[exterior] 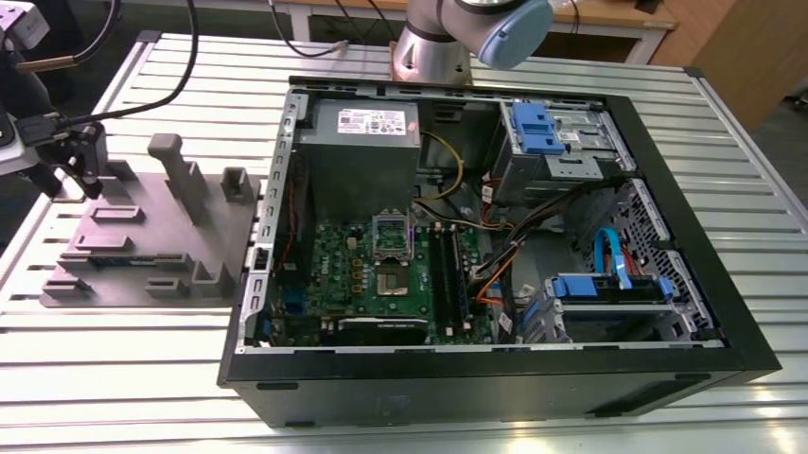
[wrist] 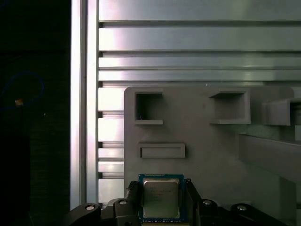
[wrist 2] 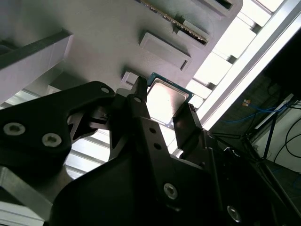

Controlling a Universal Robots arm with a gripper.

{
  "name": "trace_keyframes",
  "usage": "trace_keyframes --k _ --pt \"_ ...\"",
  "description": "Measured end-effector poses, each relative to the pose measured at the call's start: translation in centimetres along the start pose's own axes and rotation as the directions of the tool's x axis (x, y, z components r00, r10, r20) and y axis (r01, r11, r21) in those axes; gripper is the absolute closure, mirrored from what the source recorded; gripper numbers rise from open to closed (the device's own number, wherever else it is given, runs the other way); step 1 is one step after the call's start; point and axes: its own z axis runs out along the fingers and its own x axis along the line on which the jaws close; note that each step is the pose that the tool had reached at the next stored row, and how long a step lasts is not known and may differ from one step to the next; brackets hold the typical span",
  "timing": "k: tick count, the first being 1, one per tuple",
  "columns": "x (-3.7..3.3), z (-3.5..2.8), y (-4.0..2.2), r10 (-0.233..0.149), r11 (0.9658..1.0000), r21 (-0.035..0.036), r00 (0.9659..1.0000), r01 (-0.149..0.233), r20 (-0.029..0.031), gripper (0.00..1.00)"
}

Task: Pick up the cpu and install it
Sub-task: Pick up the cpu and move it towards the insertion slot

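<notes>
The cpu (wrist: 160, 197), a small square chip with a shiny silver top and green rim, sits between my gripper's (wrist: 161, 187) two black fingers (wrist: 133, 193). The fingers press on two opposite edges of it. In the second wrist view the cpu (wrist 2: 165, 100) shows the same way inside the gripper (wrist 2: 162, 107), just over the grey fixture plate (wrist 2: 108, 37). In the exterior view the gripper (exterior: 86, 187) hangs over the far end of that fixture plate (exterior: 151, 241), at the exterior view's left. The motherboard's socket (exterior: 392, 236) lies inside the case, well away from the gripper.
The open black computer case (exterior: 505, 378) lies on the slatted metal table (exterior: 151, 359), with a power supply (exterior: 360, 128), drive cages (exterior: 555, 142) and cables (exterior: 505, 255). Upright grey posts (exterior: 170, 161) rise from the fixture. The arm's base (exterior: 436, 47) stands behind the case.
</notes>
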Motion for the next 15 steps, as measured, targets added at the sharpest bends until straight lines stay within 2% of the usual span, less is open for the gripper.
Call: trace_keyframes --k 15 --pt "0.00 -0.26 0.01 0.000 1.0000 0.0000 1.0000 0.000 0.0000 0.53"
